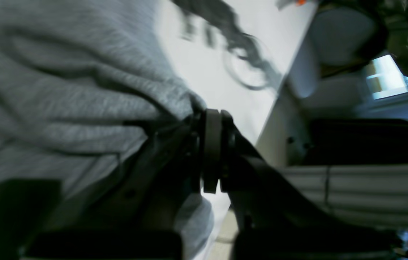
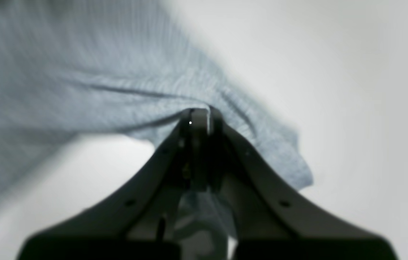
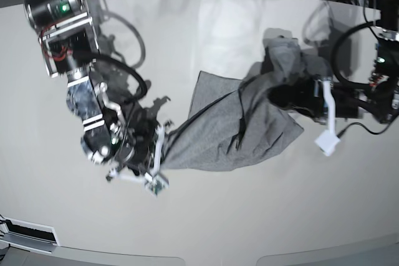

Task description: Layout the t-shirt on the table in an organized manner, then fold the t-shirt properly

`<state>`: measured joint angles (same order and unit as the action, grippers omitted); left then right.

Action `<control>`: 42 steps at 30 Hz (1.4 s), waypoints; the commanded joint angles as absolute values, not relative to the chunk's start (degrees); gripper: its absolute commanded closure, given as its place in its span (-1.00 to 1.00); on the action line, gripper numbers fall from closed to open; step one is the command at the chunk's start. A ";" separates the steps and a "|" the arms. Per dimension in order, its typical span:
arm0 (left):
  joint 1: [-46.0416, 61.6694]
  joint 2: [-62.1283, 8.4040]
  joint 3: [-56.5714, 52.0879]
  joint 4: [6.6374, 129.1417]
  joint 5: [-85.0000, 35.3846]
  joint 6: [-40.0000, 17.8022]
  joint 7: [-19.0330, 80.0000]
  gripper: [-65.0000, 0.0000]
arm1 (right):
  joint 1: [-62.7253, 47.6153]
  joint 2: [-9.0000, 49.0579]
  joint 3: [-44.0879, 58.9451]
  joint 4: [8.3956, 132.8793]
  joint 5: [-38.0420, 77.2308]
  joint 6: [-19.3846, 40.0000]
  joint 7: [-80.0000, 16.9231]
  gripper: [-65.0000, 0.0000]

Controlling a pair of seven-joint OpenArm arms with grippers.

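Stretching across the white counter (image 3: 206,29), the grey t-shirt (image 3: 249,123) hangs between both arms. The right fingers (image 2: 199,121) are squeezed shut on one edge of the cloth, which bunches right at their tips. The left fingers (image 1: 213,119) are also pressed shut, pinching a thin layer of the t-shirt at their tips.

t-shirt (image 3: 249,126) lettering: not showing anywhere, only plain grey fabric facing the cameras.
left gripper (image 1: 213,119) tips: in plain view, cloth bunched beside them.
left wrist background: smearing with motion blur.
table (image 3: 206,23) edges: running off the base frame.
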<state>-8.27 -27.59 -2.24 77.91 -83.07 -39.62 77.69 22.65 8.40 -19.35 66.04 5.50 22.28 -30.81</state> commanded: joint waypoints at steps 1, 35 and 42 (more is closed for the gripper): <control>-9.67 -26.76 -2.59 78.87 -85.00 -40.00 76.09 1.00 | 25.23 8.29 -19.18 67.22 7.31 23.00 -30.85 1.00; -14.15 -10.33 11.94 80.05 -85.00 -40.00 78.11 0.31 | 30.37 7.33 -19.11 67.22 29.74 33.45 -45.74 0.14; -19.25 -10.50 11.86 80.03 -84.97 -40.00 78.11 -0.24 | 30.33 7.31 -19.14 67.29 30.79 36.25 -47.92 -0.32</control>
<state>-17.63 -10.61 12.10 79.09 -83.18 -39.70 79.18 28.32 7.40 -19.42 66.24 29.80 36.49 -48.95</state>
